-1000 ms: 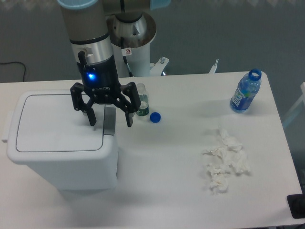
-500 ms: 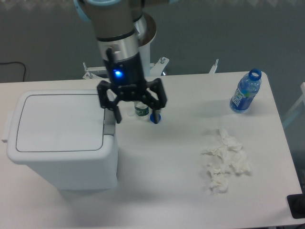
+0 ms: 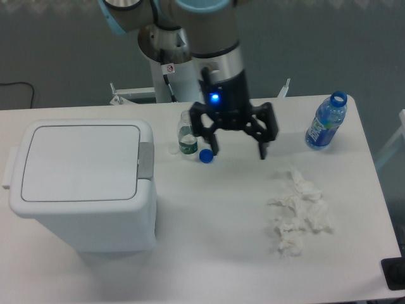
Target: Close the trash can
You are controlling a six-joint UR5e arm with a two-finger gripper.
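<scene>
Lid flat on the white trash can (image 3: 82, 183), which sits at the left end of the tabletop (image 3: 209, 234) with its grey push tab (image 3: 146, 160) facing the middle. The claw (image 3: 238, 145), fingers spread and holding nothing, hangs above the tabletop's centre, having swung rightward from its spot over the tab a second ago; half a second ago it was only just past the bin's edge. With the lid looking fully seated and the arm well apart from the can, the closing step appears done and the move reads as a retreat. A small capless bottle (image 3: 186, 134) and a loose blue cap (image 3: 205, 155) stand just left of the claw, crumpled tissues (image 3: 297, 212) lie to the right, and a blue water bottle (image 3: 325, 123) stands near the far right edge.
</scene>
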